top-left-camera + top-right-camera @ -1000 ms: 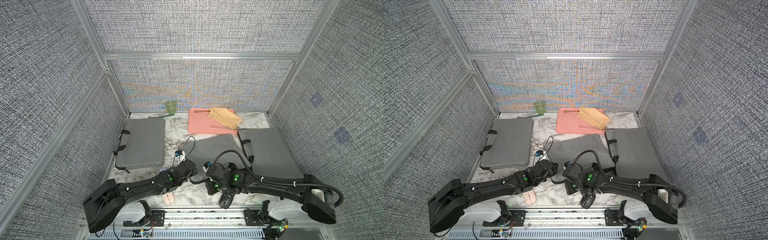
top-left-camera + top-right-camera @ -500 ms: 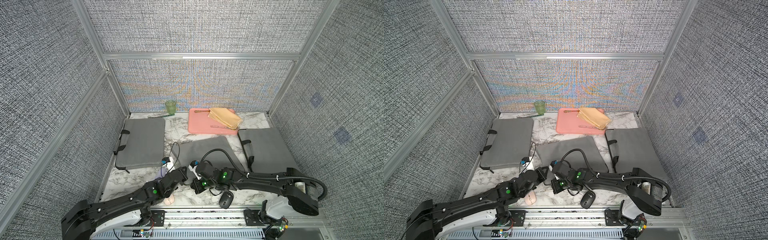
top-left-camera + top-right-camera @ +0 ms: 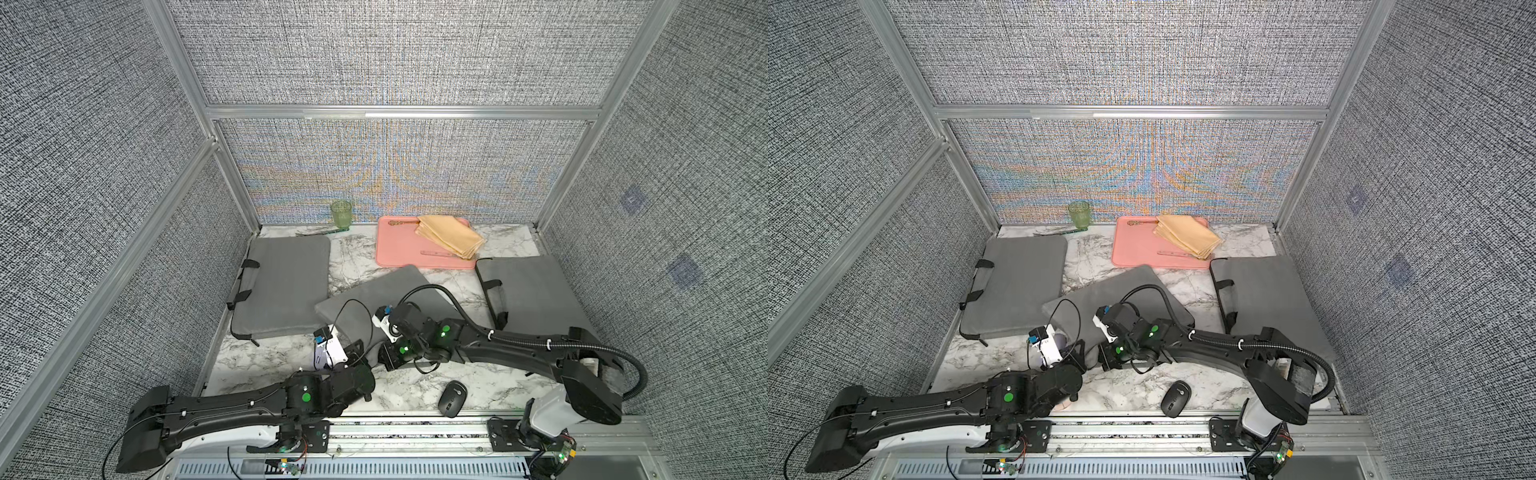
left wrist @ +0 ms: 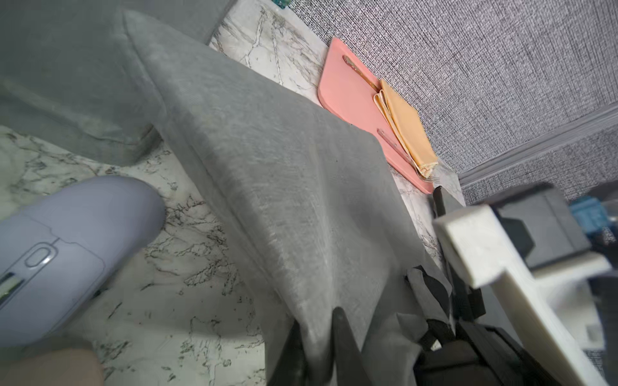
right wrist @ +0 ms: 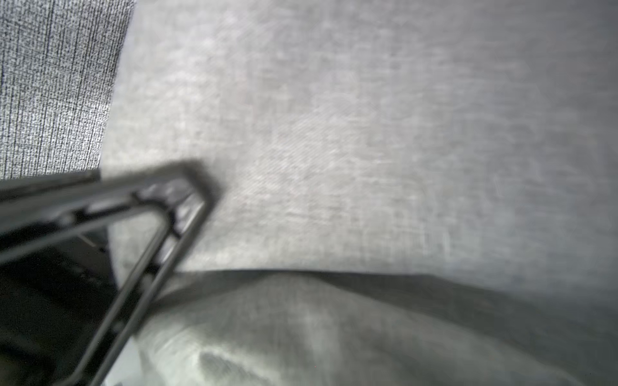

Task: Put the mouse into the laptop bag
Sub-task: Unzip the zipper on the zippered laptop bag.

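Left jaws pinch laptop bag (image 4: 284,187); lavender mouse (image 4: 67,247) nearby.

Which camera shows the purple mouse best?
The left wrist view: the purple mouse sits close up, with its wheel and buttons clear. In both top views the left arm hides nearly all of it; only a purple sliver peeks out. The right wrist view shows blurry cloth of a grey bag, no mouse.

at the back of the marble tabletop (image 3: 353,253) a pink tray (image 3: 401,249) carries folded yellow napkins (image 3: 451,235), a gold spoon (image 3: 401,223) and a pink-handled fork (image 3: 436,253) (tines tucked under the napkins). a green cup (image 3: 341,212) stands apart, with a green-handled utensil (image 3: 318,232) just beside it.
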Controlling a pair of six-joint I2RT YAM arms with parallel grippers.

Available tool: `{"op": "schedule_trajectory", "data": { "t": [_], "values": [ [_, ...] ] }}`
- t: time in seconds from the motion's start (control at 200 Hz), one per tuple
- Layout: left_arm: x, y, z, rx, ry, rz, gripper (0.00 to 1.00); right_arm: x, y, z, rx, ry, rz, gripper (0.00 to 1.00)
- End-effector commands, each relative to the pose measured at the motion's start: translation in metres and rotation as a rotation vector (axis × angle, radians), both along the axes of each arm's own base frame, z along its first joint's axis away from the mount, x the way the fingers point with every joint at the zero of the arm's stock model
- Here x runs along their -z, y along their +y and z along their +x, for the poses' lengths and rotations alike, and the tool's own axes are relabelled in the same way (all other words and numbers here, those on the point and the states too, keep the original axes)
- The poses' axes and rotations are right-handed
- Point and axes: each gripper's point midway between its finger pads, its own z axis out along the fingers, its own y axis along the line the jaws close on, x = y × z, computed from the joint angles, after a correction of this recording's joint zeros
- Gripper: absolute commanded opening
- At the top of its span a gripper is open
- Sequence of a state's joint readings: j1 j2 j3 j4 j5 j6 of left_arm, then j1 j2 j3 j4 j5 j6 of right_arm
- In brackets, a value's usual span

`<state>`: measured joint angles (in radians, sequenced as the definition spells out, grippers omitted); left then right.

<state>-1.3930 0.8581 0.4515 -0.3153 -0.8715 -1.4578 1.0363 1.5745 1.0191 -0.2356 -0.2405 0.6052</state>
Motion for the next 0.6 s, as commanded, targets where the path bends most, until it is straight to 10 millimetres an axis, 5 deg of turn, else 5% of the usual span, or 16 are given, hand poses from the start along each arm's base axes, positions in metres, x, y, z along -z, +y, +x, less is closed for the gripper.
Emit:
{"op": "schedule_trajectory", "data": {
  "t": [0.0, 0.105, 0.225, 0.445, 0.595],
  "values": [
    [-0.012, -0.032, -0.007, 0.055, 0.000, -0.072, 0.58, 0.008, -0.033, 0.042, 0.172, -0.132, -0.060, 0.00],
    [-0.011, -0.053, -0.011, 0.100, 0.018, -0.051, 1.00, 0.013, -0.063, 0.038, 0.225, -0.119, -0.076, 0.00],
    [-0.013, -0.050, -0.007, 0.090, -0.002, 0.009, 0.99, 0.016, -0.089, 0.027, 0.262, -0.119, -0.098, 0.00],
    [-0.019, -0.001, -0.004, 0.030, 0.018, 0.075, 0.99, 0.022, -0.113, 0.011, 0.297, -0.103, -0.089, 0.00],
    [0.008, 0.044, -0.007, -0.074, 0.177, 0.040, 0.99, 0.026, -0.114, 0.006, 0.295, -0.114, -0.116, 0.00]
  ]
}}
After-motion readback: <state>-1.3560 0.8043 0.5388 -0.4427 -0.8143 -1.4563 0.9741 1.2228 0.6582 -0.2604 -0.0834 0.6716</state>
